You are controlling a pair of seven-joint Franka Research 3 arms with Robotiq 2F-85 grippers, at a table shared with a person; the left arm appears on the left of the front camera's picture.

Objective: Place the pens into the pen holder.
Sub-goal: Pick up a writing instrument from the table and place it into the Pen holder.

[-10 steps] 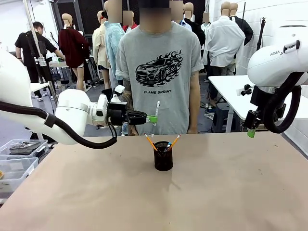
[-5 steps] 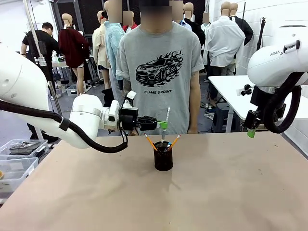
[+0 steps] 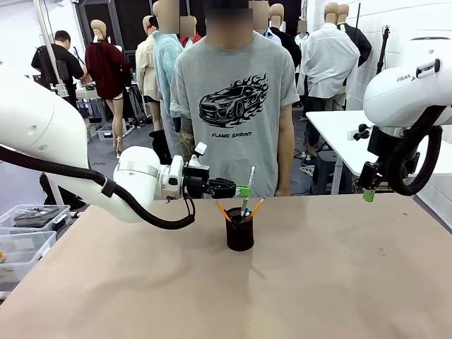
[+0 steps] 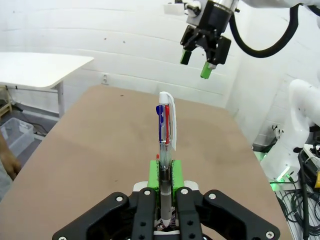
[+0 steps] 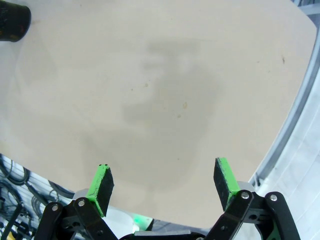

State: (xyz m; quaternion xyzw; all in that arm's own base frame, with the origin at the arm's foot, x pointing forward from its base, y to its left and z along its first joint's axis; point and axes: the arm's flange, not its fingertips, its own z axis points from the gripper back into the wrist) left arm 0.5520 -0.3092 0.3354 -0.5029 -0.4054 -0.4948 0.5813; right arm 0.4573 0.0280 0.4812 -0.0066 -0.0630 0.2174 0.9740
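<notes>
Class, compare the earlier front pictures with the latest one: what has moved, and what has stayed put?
The left gripper, jaws shut on the silver-grey pen, has carried it rightward and lower, from left of the pen holder to just above it, the pen's lower end now near the rim. Unchanged: the pencils in the holder, the right gripper raised with jaws open, the person standing behind.
</notes>
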